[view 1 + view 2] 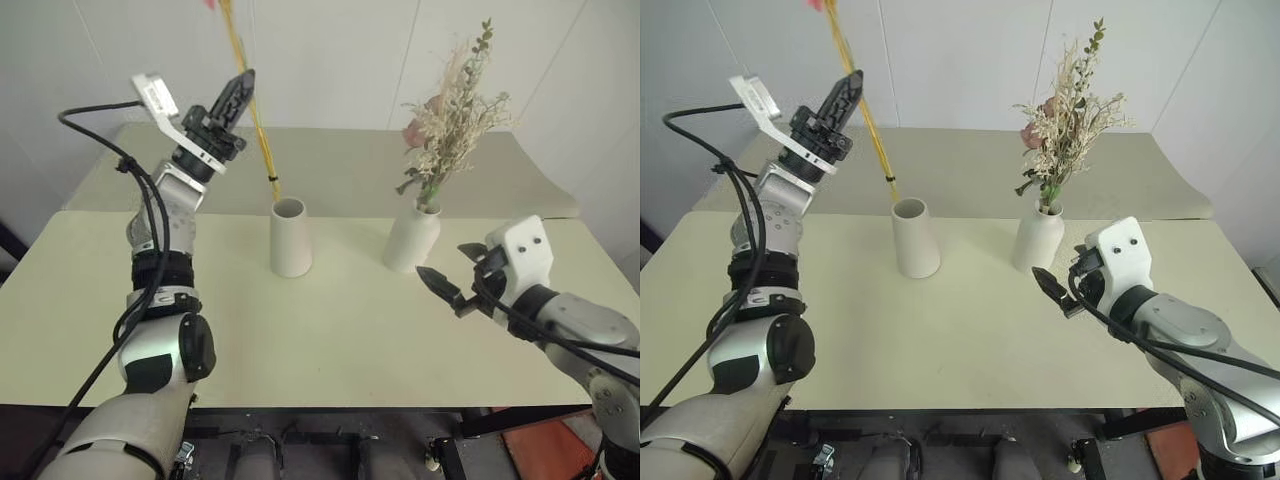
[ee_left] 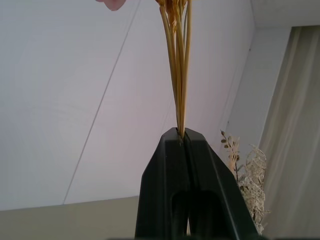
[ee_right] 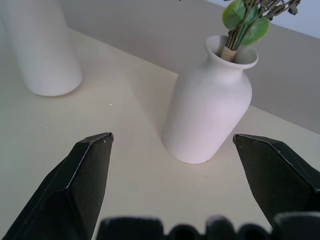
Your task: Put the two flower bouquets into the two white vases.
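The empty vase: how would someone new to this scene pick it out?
On the pale table stand two white vases, side by side. The empty vase is the plain cone with a wide mouth, nearer the left gripper; the bottle-shaped vase already holds the rose bunch.

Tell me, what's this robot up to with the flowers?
It is putting flowers into two white vases. The fuller bunch already stands in the bottle vase. The left pincer is shut on the yellow sprig, held up with its stem end just above the cone vase. The right pincer hangs open near the bottle vase, holding nothing.
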You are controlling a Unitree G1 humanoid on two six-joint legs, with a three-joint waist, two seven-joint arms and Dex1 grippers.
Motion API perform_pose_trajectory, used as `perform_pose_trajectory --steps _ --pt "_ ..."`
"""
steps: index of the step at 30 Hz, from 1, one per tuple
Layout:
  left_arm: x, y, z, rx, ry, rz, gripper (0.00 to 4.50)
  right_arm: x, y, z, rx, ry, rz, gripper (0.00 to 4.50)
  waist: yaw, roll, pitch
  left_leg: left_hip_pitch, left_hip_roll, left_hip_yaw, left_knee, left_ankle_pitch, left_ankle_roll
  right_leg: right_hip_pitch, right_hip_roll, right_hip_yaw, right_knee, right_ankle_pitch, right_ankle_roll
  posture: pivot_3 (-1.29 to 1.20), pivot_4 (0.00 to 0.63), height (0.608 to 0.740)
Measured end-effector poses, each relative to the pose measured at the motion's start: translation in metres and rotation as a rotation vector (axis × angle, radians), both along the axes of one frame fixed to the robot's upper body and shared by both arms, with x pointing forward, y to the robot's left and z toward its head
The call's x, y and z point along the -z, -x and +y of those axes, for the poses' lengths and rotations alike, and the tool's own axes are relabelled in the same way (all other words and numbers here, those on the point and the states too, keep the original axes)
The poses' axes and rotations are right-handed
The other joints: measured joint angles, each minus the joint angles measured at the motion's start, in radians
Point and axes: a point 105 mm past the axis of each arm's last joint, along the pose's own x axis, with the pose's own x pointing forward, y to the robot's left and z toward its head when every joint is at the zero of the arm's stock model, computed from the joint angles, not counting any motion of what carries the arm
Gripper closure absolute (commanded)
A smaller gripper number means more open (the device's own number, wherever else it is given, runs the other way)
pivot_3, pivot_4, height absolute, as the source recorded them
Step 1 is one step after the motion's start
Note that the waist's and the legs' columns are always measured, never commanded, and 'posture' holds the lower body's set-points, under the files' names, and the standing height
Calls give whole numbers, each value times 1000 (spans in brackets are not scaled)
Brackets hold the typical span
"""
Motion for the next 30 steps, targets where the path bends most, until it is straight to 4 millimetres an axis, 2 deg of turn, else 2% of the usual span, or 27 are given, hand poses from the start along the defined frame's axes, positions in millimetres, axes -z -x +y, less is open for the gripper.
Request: perform_pose_trajectory --steps 5,10,15,20,24,25,30 --pt "11 -6 1 13 38 40 4472 -4 4 -5 26 14 -24 0 -4 0 0 0 0 0 0 0 0 0 1 0 0 0 0 0 150 740" --pt "13 -3 -9 52 12 10 4472 -9 6 -11 43 19 -42 0 -1 0 0 0 0 0 0 0 0 0 0 0 0 0 0 0 150 740" --pt "16 -3 -14 54 -37 -6 3201 -14 16 -8 -30 -36 -31 0 -1 0 0 0 0 -1 0 0 0 0 0 0 0 0 0 0 150 740" --pt "18 -2 -17 71 -55 -16 1538 -21 38 14 -212 -38 -55 0 -3 0 0 0 0 -1 1 0 0 1 1 0 0 0 0 0 150 740" --pt "21 0 -18 77 -83 -18 210 -22 40 15 -223 -24 -66 0 -3 0 0 1 0 -1 2 0 0 1 1 0 0 0 0 0 150 740" --pt "24 1 -17 77 -108 -17 40 -22 39 15 -221 -22 -66 0 -3 0 0 1 0 -1 2 0 0 1 1 0 0 0 0 0 150 740" --pt "58 16 -3 86 -328 21 40 -20 37 11 -197 -16 -54 0 -8 0 0 1 1 -1 1 0 0 1 1 1 1 0 0 0 150 740"
